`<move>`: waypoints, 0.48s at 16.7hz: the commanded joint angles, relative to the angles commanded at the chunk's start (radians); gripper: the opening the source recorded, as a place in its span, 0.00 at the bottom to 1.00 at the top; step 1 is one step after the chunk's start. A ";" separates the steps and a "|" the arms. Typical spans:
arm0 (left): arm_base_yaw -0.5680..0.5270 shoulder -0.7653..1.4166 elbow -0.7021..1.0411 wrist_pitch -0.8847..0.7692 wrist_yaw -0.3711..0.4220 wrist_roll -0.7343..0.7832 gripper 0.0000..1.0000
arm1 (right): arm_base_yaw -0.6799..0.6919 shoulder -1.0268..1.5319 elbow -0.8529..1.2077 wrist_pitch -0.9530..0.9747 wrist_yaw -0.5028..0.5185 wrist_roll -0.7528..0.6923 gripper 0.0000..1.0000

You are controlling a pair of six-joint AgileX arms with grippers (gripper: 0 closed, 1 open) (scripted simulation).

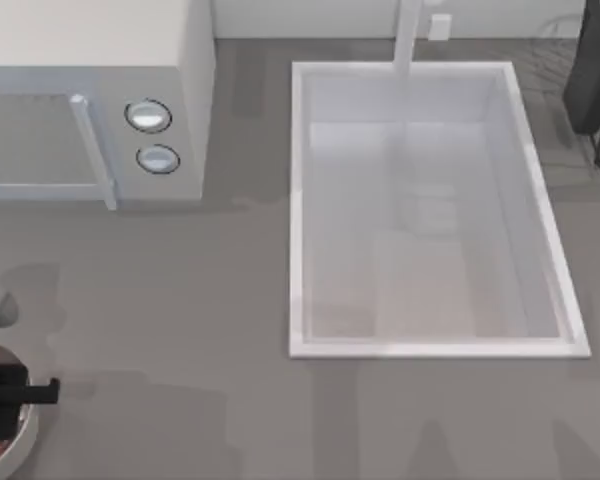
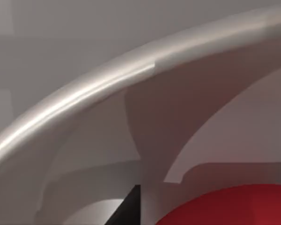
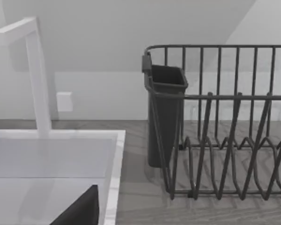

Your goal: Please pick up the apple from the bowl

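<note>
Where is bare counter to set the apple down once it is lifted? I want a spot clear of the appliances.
The widest free patch is the grey counter between the microwave, the sink and the bowl. The strip in front of the sink is also bare. It is crowded at the bowl, where the left tool hangs over the apple, and at the dish rack.

Even, soft light overall. Faint blurred shadows on the grey table point(image 1: 230, 330). Bright sheen along the bowl point(image 2: 84, 93) rim close up; broad soft shadows fall inside it.
</note>
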State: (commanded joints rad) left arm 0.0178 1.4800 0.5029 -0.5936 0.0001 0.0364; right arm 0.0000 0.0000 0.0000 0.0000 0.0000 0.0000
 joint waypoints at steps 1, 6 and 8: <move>0.000 0.000 0.000 0.000 0.000 0.000 0.32 | 0.000 0.000 0.000 0.000 0.000 0.000 1.00; 0.000 0.000 0.000 0.000 0.000 0.000 0.00 | 0.000 0.000 0.000 0.000 0.000 0.000 1.00; 0.000 0.000 0.000 0.000 0.000 0.000 0.00 | 0.000 0.000 0.000 0.000 0.000 0.000 1.00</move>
State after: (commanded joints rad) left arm 0.0178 1.4800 0.5029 -0.5936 0.0001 0.0364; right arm 0.0000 0.0000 0.0000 0.0000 0.0000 0.0000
